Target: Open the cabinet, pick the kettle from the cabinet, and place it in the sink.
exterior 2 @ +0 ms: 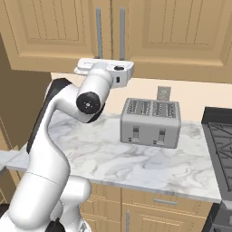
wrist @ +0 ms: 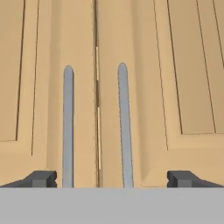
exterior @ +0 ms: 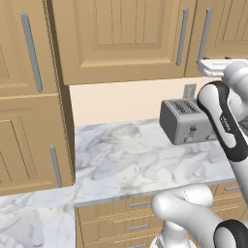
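The pincer (wrist: 112, 179) stands fully open and holds nothing; its two dark fingertips (wrist: 41, 178) rise at the lower left and lower right of the hand view, well apart. Directly ahead of it, in the centre of that view, lies the wide light-brown wooden wall cabinet (wrist: 144, 87), doors closed, with two long vertical grey bar handles either side of the door seam: one handle (wrist: 68, 127) left of centre and the other handle (wrist: 124, 127) just right of centre. Both bars fall between the open fingers, and their long axis runs upright in the frame, crosswise to the line joining the fingertips. In the right base view the white hand sits at upper centre, just below the same pair of handles (exterior 2: 110, 31), above the white marbled table (exterior 2: 136, 158) and left of the boxy grey four-slot toaster (exterior 2: 151, 122). The kettle is presumably behind the closed doors; no door is open yet. The coming move probably requires centring on one bar, since both now lie inside the gap.
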### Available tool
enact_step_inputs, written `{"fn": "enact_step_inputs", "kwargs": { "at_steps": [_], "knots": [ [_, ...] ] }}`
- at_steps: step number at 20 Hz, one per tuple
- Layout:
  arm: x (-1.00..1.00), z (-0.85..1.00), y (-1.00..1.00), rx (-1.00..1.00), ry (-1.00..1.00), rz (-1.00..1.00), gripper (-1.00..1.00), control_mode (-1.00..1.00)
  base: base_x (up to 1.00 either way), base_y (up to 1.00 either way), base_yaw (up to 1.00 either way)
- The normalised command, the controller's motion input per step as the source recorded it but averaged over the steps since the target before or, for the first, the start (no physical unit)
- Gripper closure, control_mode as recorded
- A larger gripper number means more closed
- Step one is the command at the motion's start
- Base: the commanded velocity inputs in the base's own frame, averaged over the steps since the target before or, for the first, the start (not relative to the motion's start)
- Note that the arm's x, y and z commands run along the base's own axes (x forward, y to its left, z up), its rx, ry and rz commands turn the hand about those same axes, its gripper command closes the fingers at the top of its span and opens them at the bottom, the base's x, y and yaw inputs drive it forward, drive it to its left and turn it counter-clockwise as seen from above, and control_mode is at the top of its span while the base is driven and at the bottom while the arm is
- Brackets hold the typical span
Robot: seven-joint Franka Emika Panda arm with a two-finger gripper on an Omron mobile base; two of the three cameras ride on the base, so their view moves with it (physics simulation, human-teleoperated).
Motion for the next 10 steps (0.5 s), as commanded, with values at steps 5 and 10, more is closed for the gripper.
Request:
{"fn": "enact_step_inputs", "kwargs": {
  "at_steps": [5, 10],
  "knots": [
    [0.22, 0.0, -0.07, 0.02, 0.0, 0.0, -1.0, -1.0, 0.0, 0.0, 0.0],
    [0.17, 0.0, -0.05, 0.01, 0.0, 0.0, -1.0, -1.0, 0.0, 0.0, 0.0]
  ]
}}
